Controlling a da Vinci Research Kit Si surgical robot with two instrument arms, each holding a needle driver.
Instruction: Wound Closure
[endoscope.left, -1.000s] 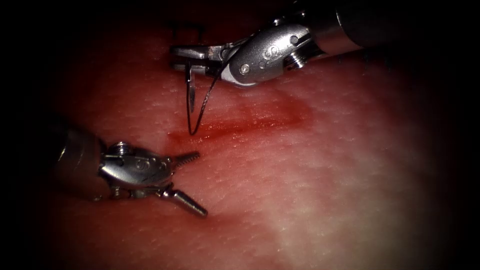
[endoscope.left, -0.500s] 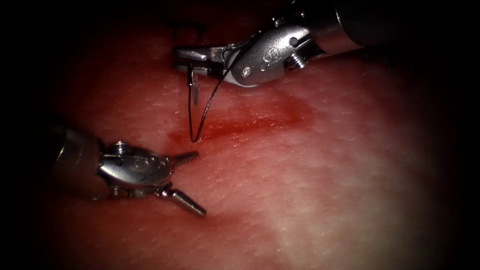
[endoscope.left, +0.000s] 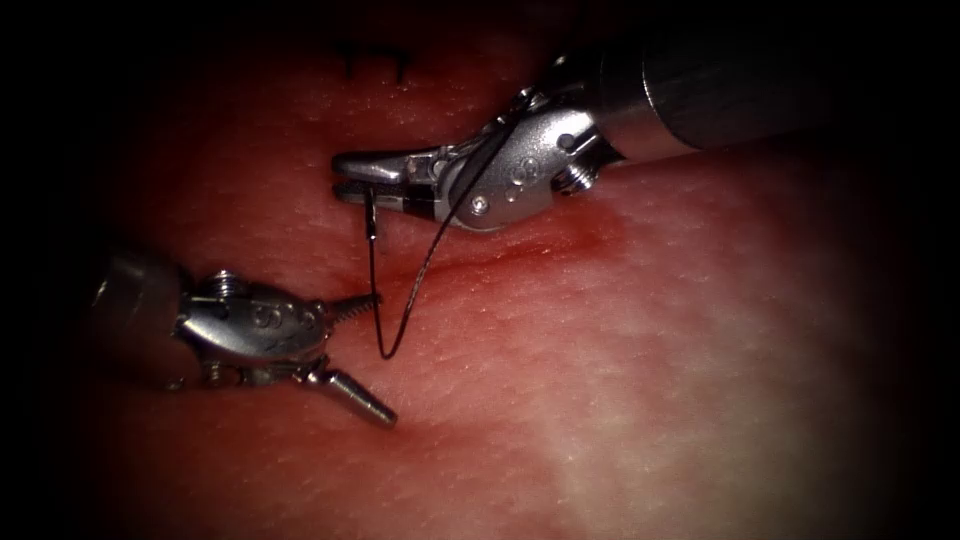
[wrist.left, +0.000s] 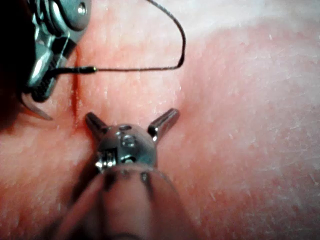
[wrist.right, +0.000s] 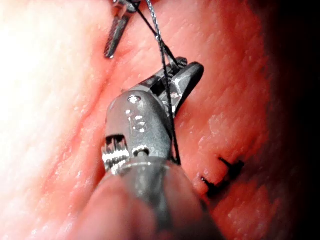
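One curved needle (endoscope.left: 371, 215) sits crosswise in the right tool (endoscope.left: 345, 185), whose jaws are clamped on it partway along its curve, clear of the tissue (endoscope.left: 650, 400). In the left wrist view the needle's tail (wrist.left: 75, 70) juts out on one side of those jaws and its pale point on the other. From the tail, the thread (endoscope.left: 405, 300) drops below the jaws, loops, and climbs back across that tool's wrist. Just beside the loop, the left tool (endoscope.left: 378, 358) is spread wide, holding nothing. Red fluid (endoscope.left: 540, 240) streaks the tissue under the right tool; dark stitches (endoscope.left: 375, 62) lie beyond its tip. Stamped marks on both wrists are unreadable.
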